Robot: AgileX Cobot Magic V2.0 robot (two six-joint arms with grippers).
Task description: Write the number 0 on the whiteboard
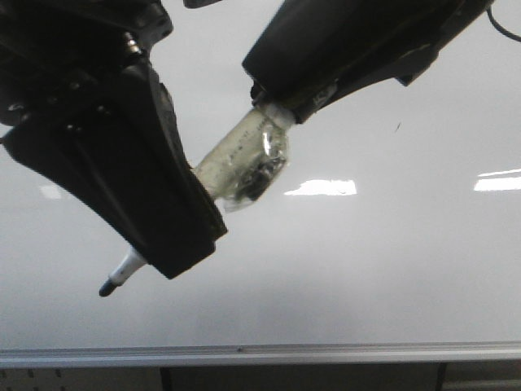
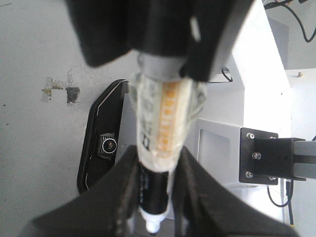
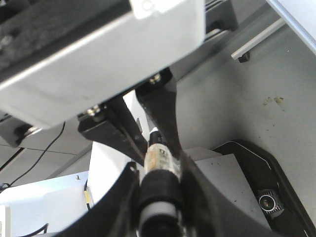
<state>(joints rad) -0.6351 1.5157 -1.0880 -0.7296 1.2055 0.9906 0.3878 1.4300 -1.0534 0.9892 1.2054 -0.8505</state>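
Note:
Both grippers hold one marker [image 1: 244,163] in the air above the whiteboard [image 1: 366,269]. The marker's body is wrapped in clear tape and its bare dark tip [image 1: 108,287] points down to the left, just off the board. My left gripper [image 1: 183,248] is shut on the marker near its tip end; the left wrist view shows the pen [image 2: 165,118] between its fingers [image 2: 126,182]. My right gripper [image 1: 281,106] is shut on the marker's rear end, seen in the right wrist view [image 3: 159,183]. No number 0 shows on the board.
A silver edge rail [image 1: 260,354] runs along the board's near side. A tiny dark tick mark [image 1: 398,126] sits at the right. Bright light reflections [image 1: 321,187] lie on the board. A black camera housing [image 2: 106,145] and white robot frame [image 2: 217,148] show behind.

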